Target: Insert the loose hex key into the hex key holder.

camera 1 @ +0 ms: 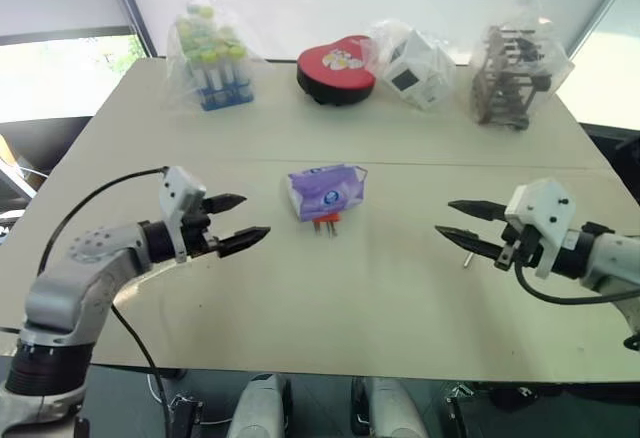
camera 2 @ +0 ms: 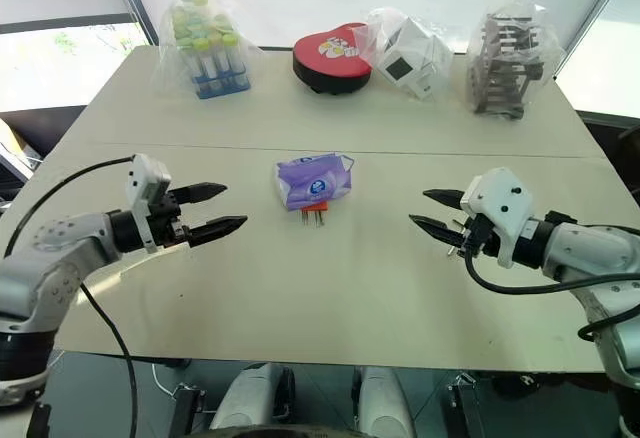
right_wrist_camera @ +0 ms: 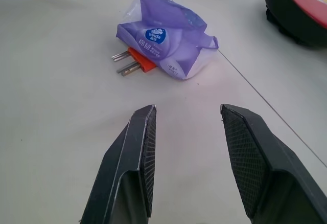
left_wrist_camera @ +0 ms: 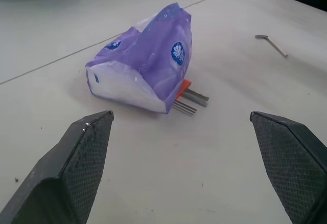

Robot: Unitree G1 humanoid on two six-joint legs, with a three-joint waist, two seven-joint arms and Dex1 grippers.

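Left eye view gives me the whole surface [camera 1: 330, 288]: along its far edge I see a clear bag of capped tubes [camera 1: 210, 53] standing in a blue rack, a red heart-shaped tin [camera 1: 336, 70] with its lid on, a clear bag holding a white cube [camera 1: 412, 66], and another clear bag around a dark wooden frame [camera 1: 508, 76]. At the middle lies a purple-and-white pouch [camera 1: 325, 190], and the orange hex key holder [camera 1: 327, 220] pokes out from under its near edge, touching it. From my left wrist view the holder's [left_wrist_camera: 185, 87] short keys lie flat on the surface, pointing away from the pouch toward the robot's side. The loose hex key [left_wrist_camera: 271, 43] lies flat on the surface well to the right of the pouch, just beside the right gripper [camera 1: 462, 223]; its long shaft runs roughly toward and away from the robot, with the short bent end at the far end. My left gripper [camera 1: 240, 218] hovers left of the pouch, fingers spread wide, holding nothing. The right one's fingers are partly open, with a clear gap between them and nothing in it
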